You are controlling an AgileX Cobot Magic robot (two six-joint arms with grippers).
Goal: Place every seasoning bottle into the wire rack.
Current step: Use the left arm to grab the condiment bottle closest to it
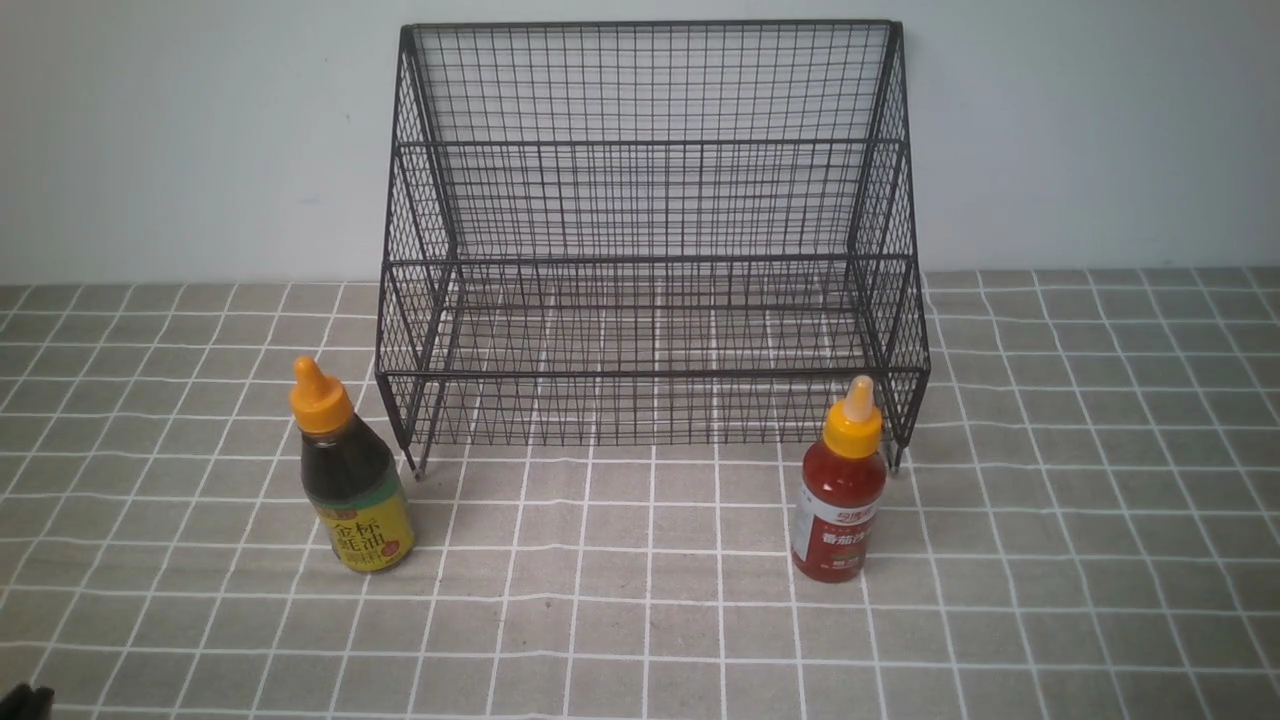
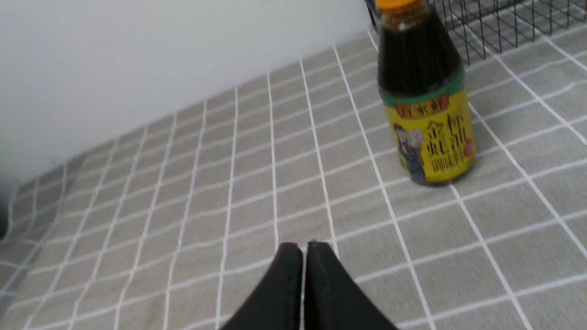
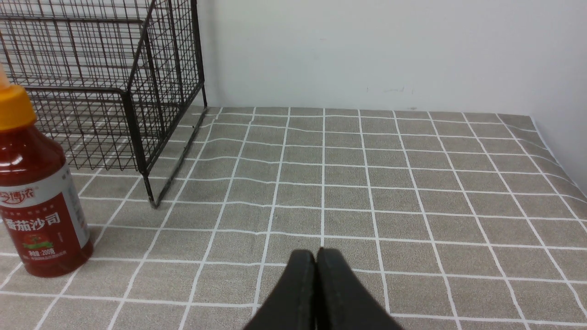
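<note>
The black wire rack (image 1: 650, 250) stands against the back wall with both tiers bare. The squat dark-sauce bottle (image 1: 352, 480) with a yellow-green label stands upright in front of the rack's left corner; it also shows in the left wrist view (image 2: 424, 101). The slim red bottle (image 1: 840, 490) stands upright in front of the rack's right corner and shows in the right wrist view (image 3: 36, 192). My left gripper (image 2: 304, 247) is shut and empty, short of the dark bottle. My right gripper (image 3: 316, 254) is shut and empty, to the right of the red bottle.
A grey checked cloth (image 1: 640, 620) covers the table. A pale wall (image 1: 150, 130) rises right behind the rack. The cloth's right edge shows in the right wrist view (image 3: 557, 151). A dark part of the left arm (image 1: 25, 702) shows at the front view's lower left corner.
</note>
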